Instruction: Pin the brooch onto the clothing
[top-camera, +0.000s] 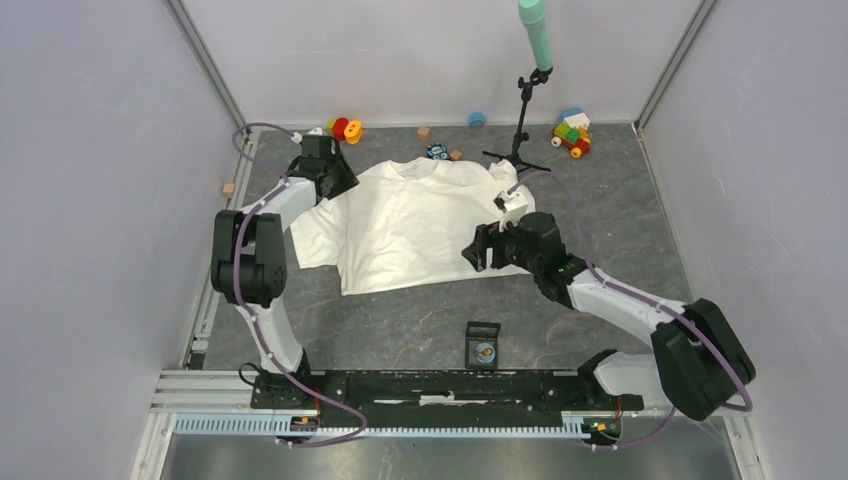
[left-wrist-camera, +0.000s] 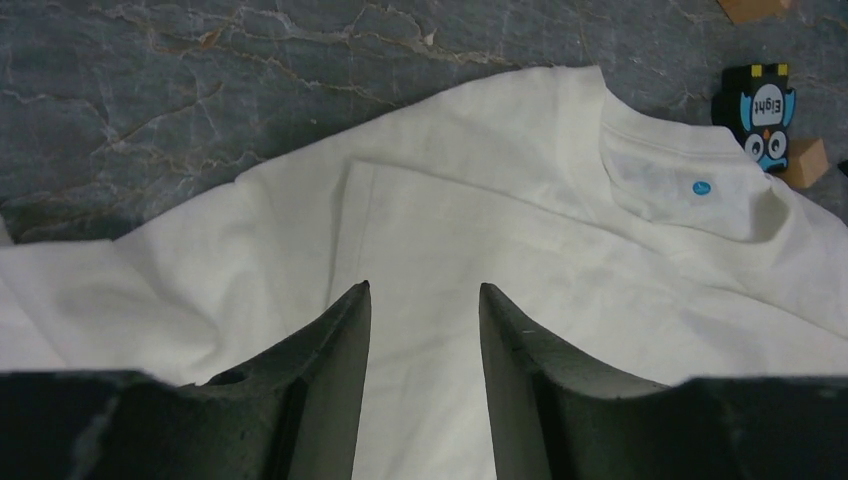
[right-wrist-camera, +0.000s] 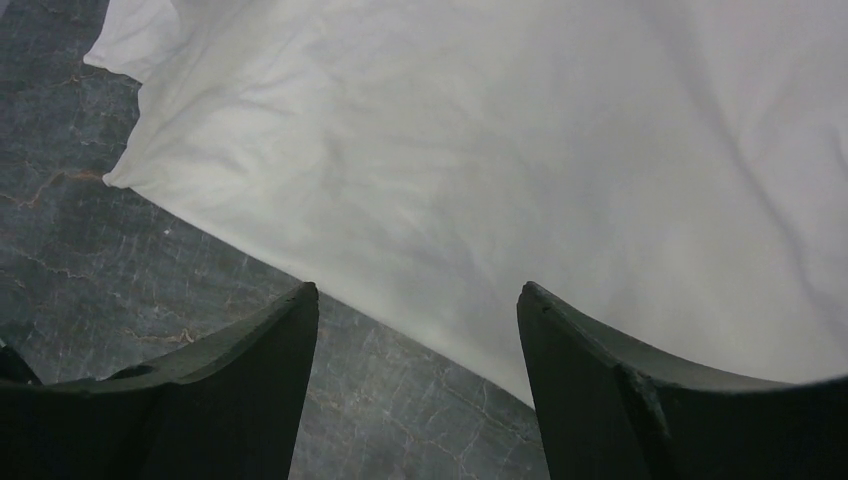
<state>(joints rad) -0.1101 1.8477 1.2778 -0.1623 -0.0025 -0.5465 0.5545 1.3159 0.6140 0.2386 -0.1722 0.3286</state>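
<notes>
L gripper (left-wrist-camera: 424, 287) parted above white tee (left-wrist-camera: 480, 200); owl toy (left-wrist-camera: 766, 112) near collar.

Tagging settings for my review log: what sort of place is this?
Probably a lab test cell: plain grey partition walls enclose a marbled tabletop, with a small tripod stand and scattered toy blocks at the back.

Bright, even overhead light; soft fold shadows on clothing (right-wrist-camera: 560, 150)

Seen from above, my left gripper (top-camera: 340, 183) shows its fingertips beyond its own wrist at the shirt (top-camera: 420, 225) sleeve. The brooch (top-camera: 484, 351), by the near edge of the tabletop (top-camera: 400, 320), is too small to make out. My right wrist camera crops the shirt at top and right.
</notes>
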